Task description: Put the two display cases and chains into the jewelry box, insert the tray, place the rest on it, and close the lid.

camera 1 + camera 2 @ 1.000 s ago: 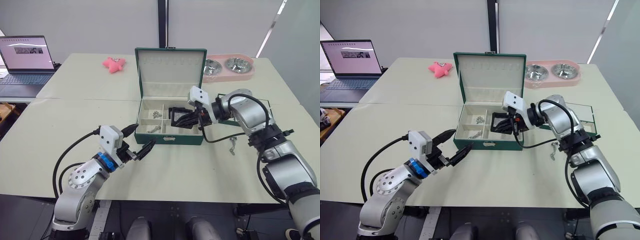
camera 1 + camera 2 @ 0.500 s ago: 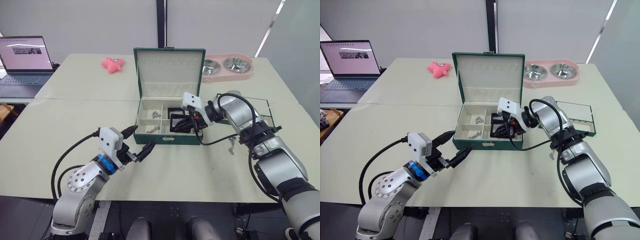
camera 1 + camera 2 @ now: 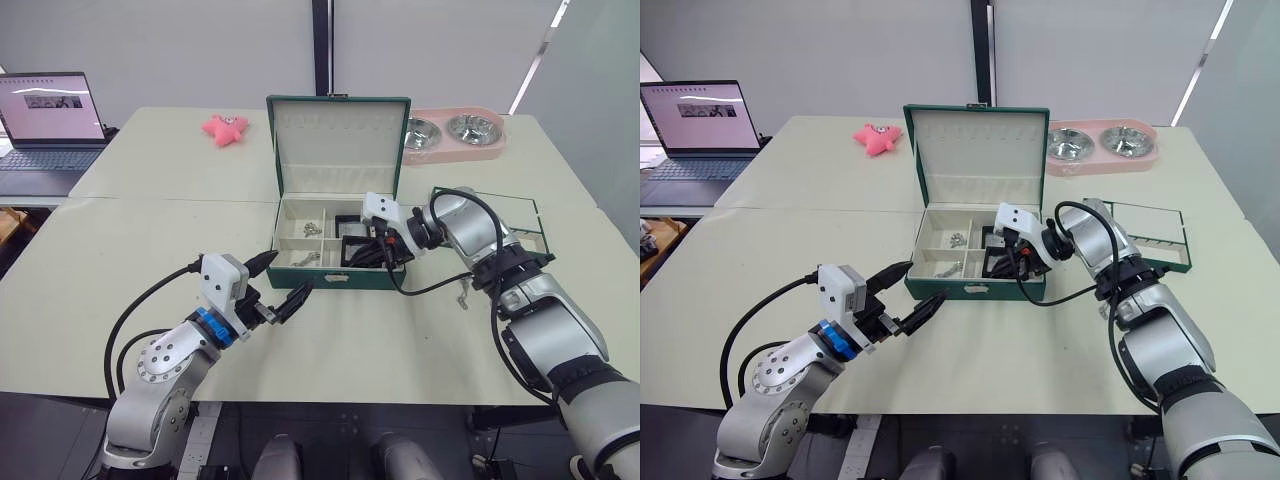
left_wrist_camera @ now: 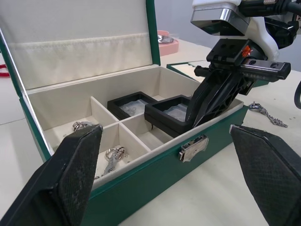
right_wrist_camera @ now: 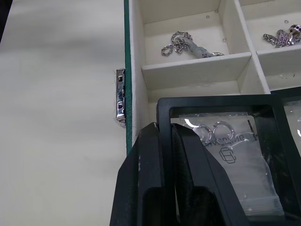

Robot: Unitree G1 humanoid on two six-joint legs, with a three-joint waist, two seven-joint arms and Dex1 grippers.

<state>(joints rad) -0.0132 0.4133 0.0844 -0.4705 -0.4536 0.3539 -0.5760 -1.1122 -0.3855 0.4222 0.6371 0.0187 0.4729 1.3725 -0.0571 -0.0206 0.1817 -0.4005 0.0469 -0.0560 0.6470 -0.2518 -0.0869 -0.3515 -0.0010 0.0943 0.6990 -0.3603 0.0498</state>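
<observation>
Right pincer [image 4: 200, 110] lower and further into the box [image 3: 340, 276] than a second ago — second case [image 4: 174, 113] now down in the front right compartment, front edge tilted up against the box's front wall, not yet flat. Clamped on that case's front rim, one finger [image 5: 141, 188] outside and one inside the frame. First case [image 4: 131, 104] already flat in the compartment just behind, the two touching or nearly so.

Means the case step is close to done — likely only a release and pull-back left. Risk, as a guess: tilted case could catch on the first one's edge or sit propped on the wall once let go.

Left pincer [image 3: 283, 298] hovering wide apart near the box's front left corner, holding nothing, same as a second ago.

Chains: one in the front left compartment [image 5: 188, 47], another in the compartment behind it [image 5: 282, 37], third one out on the bench [image 3: 463, 292], right of the box — to be fetched yet. Tray [image 3: 1140, 235] well right of the box on the bench, not inserted. Lid [image 3: 338, 135] upright, open.

Roughly a third through by judgement: last chain, tray, remaining items, lid all pending.
</observation>
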